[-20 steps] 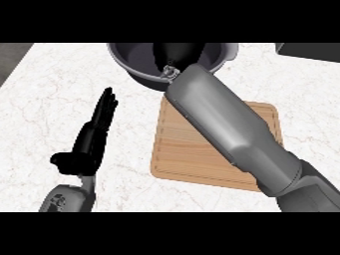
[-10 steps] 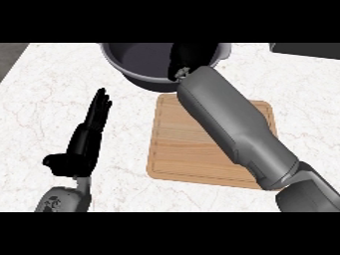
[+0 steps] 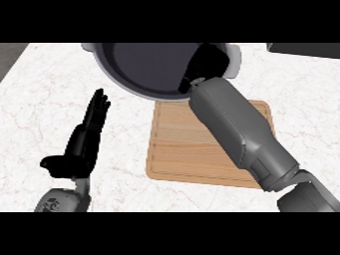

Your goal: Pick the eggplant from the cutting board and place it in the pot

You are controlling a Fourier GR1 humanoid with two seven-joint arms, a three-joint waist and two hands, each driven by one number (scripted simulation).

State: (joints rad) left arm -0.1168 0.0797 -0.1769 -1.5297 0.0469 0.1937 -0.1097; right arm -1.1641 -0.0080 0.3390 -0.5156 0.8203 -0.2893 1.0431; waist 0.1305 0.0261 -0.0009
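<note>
The right hand (image 3: 211, 62) is reaching over the right side of the dark pot (image 3: 154, 69) at the far edge of the counter (image 3: 25, 109), its forearm lying across the wooden cutting board (image 3: 183, 149); the hand is a dark shape against the pot's inside, so I cannot tell how its fingers are set, and the eggplant is not showing anywhere, neither on the board nor plainly in the pot. The left hand (image 3: 84, 142) is resting on the near left of the counter with its fingers straight and close together, pointing far, holding nothing.
</note>
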